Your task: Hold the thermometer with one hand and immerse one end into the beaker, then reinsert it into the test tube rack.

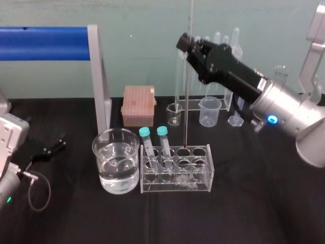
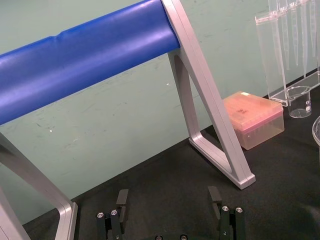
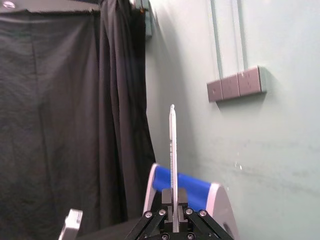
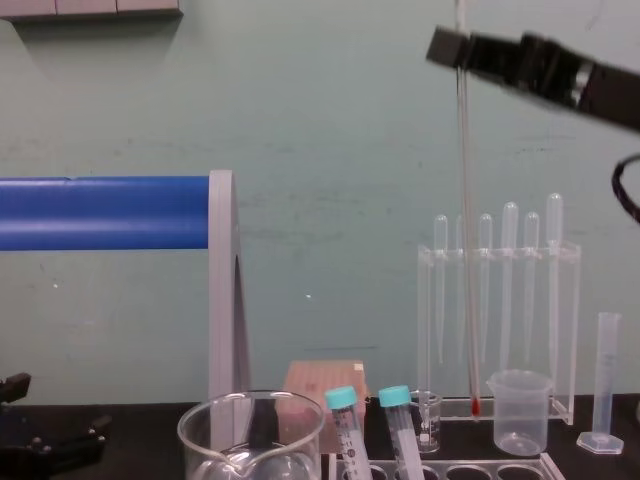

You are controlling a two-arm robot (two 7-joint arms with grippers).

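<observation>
1. Left pincer idle, near-left, jaws wide, empty.
2. Beaker sat just left of test tube rack.
3. Thermometer hung upright, red tip at a rear rack hole.
4. Right pincer clamped its upper stem.

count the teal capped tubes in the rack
2. Both teal-capped tubes lean at the left end of the rack: one nearest the beaker, the other just right of it. None seem hidden.

Even, soft light in all views, w/ faint shadows & small glints on beaker.
</observation>
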